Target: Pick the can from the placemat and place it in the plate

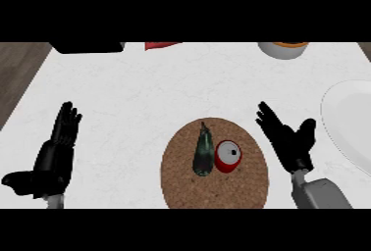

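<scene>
One white counter [181, 83] | near-centre cork placemat [217, 193]: red can [229, 157] just beside dark vegetable [204, 149] | plate [348, 122] right | left hand [62, 142], right hand [286, 137]: fingers straight, apart

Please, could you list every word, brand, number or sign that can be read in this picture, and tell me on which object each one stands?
None: no text can be read anywhere in the head view.
can: red side, white top with a dark spot, no legible label.
placemat: plain brown surface, no print.
plate: plain white, no mark.
</scene>
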Available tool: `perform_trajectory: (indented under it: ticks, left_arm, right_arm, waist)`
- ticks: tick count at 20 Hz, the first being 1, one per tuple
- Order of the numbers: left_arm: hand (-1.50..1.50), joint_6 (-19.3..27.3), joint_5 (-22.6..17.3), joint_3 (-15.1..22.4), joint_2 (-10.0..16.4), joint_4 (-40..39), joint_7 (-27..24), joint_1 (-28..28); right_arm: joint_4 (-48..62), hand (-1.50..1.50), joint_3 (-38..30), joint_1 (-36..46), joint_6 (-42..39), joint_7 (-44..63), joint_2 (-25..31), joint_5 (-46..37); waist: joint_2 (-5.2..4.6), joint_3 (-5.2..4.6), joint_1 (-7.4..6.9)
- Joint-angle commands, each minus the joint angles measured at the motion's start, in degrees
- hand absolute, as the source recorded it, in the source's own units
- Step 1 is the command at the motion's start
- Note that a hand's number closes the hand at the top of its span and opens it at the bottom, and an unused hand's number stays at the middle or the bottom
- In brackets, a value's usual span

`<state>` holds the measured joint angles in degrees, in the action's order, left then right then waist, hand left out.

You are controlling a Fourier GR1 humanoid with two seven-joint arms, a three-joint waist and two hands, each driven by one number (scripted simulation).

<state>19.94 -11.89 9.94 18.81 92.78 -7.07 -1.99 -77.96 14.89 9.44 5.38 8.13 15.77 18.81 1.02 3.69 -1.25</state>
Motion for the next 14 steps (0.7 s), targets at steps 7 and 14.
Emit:
perform_trajectory:
  ticks: [7,14]
  left_arm:
    - [0.00,-3.04,-2.72,4.13,-1.06,-6.65,10.30,-4.06]
    - [0.00,-7.75,-6.17,4.65,-2.40,-9.98,13.11,-3.38]
  right_arm:
    - [-5.01,1.50,-5.00,7.42,4.94,-2.33,23.45,-20.85]
    - [-22.69,-1.50,-12.17,-6.30,30.32,-9.75,6.79,-21.64]
  waist:
    - [-0.98,-6.13,5.40]
    - [-0.63,-3.73,3.32]
